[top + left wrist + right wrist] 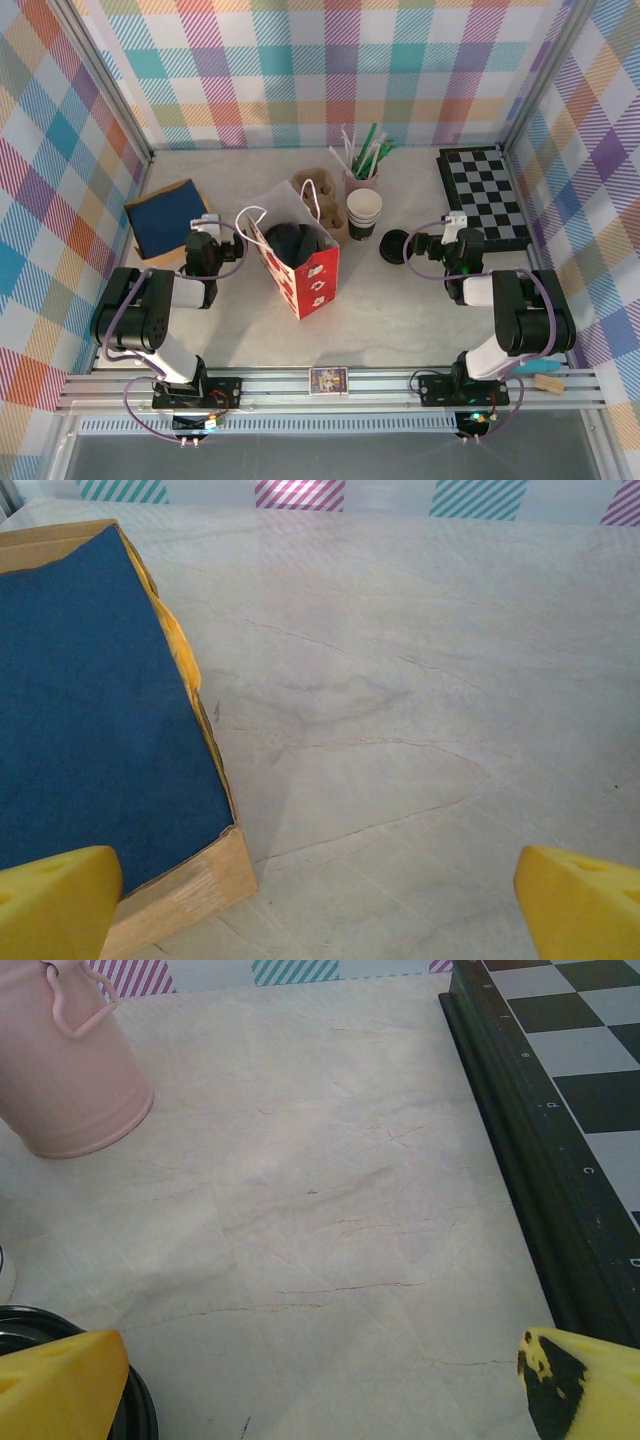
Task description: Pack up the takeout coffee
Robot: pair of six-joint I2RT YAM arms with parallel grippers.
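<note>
Now the left end effector and right end effector hover spread wide and empty, flanking the red paper bag mid-bench. Sensible: the takeout coffee sits inside it, seemingly packed.

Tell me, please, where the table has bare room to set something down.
Widest bare table: the near strip in front of the red paper bag. Also free: between pink pail and chessboard, and between blue-topped cardboard box and cardboard cup carrier. Crowded: the centre, where bag, carrier, paper cup stack and black lid cluster.
</note>
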